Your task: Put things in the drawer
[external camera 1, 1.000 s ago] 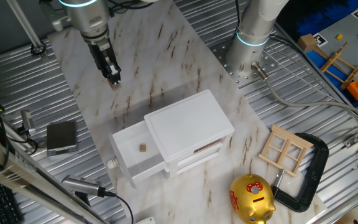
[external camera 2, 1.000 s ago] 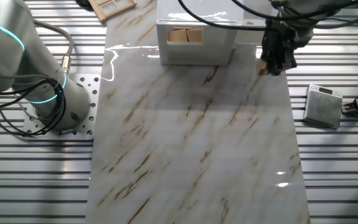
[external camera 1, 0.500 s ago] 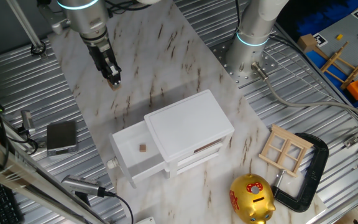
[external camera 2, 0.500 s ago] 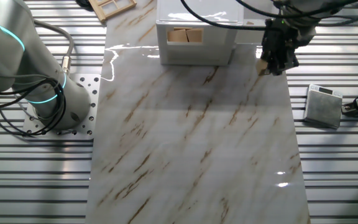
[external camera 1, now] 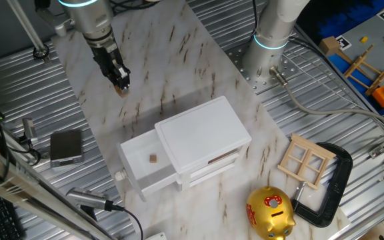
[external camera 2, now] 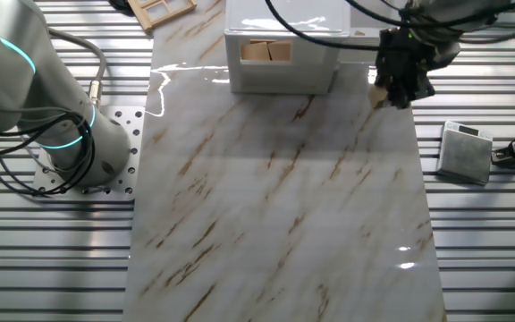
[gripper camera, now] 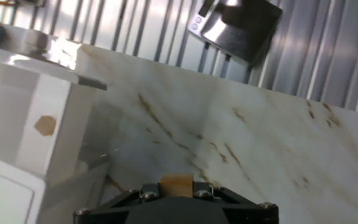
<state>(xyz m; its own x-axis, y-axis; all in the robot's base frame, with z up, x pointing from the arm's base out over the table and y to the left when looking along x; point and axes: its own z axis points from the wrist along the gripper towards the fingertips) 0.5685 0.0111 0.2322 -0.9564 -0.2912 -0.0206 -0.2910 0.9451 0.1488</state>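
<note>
**Cube pinched in the gripper, drawer pulled out with one cube inside**

So the gripper is up above the marble board, and its fingers are pinched on a little tan wooden cube. You can see the held cube best in the hand view, poking out right between the finger tips, and in the other fixed view it's a small tan speck at the lower left of the black hand. It looks lifted off the board, not resting on it.

The white cabinet sits near the gripper, further along the board. Its top drawer is pulled out, small round knob at the front. There's a second cube lying on the drawer floor, also visible in the hand view. The lower drawer front looks shut.

Other stuff around: a small grey box on the ribbed metal table beside the board, a pale wooden window frame past the cabinet, a black C-clamp touching it, and a gold piggy bank near the edge.
</note>
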